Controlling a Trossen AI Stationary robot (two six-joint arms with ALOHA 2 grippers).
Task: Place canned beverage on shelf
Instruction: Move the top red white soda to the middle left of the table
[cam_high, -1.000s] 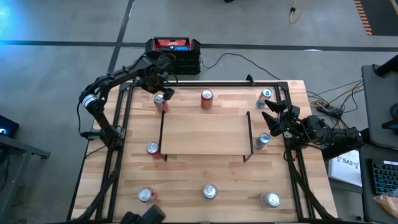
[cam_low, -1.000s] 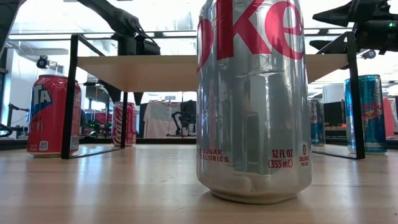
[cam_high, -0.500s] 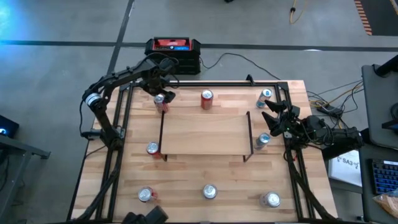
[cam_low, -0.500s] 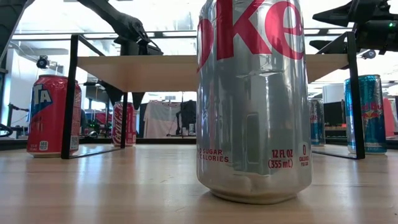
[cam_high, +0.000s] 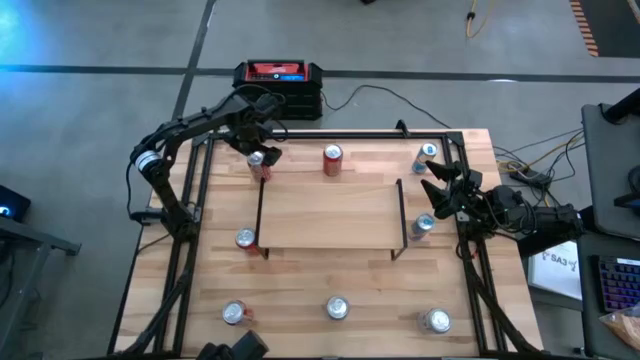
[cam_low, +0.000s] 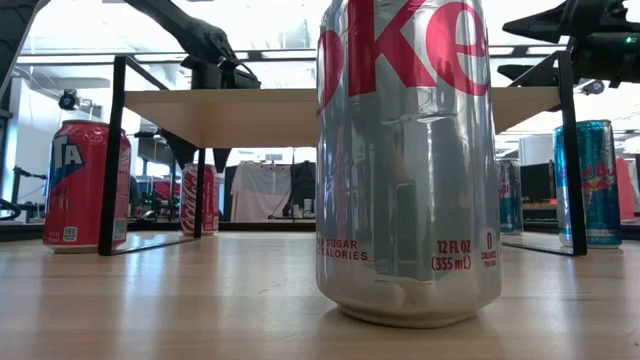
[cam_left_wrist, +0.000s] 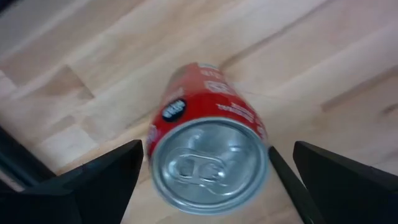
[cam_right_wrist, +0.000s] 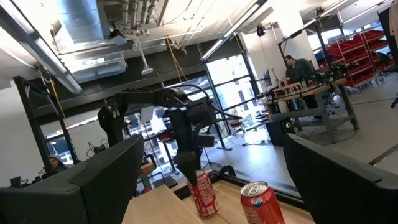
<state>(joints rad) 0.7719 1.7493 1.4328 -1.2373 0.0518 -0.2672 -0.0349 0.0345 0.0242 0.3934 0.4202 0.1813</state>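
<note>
Left wrist view alone showed the red can's top. Left gripper hovered wide open above it, not touching, beside the shelf's far-left corner.

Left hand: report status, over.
Left hand open, poised above red can behind shelf. Right hand open, waiting at shelf's right end. Shelf top bare.

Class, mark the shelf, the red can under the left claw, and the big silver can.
shelf (cam_high: 330, 215): high view, middle of its board.
red can (cam_left_wrist: 208, 165): left wrist view, its silver lid.
silver can (cam_low: 405, 160): low view, its side wall.
</note>
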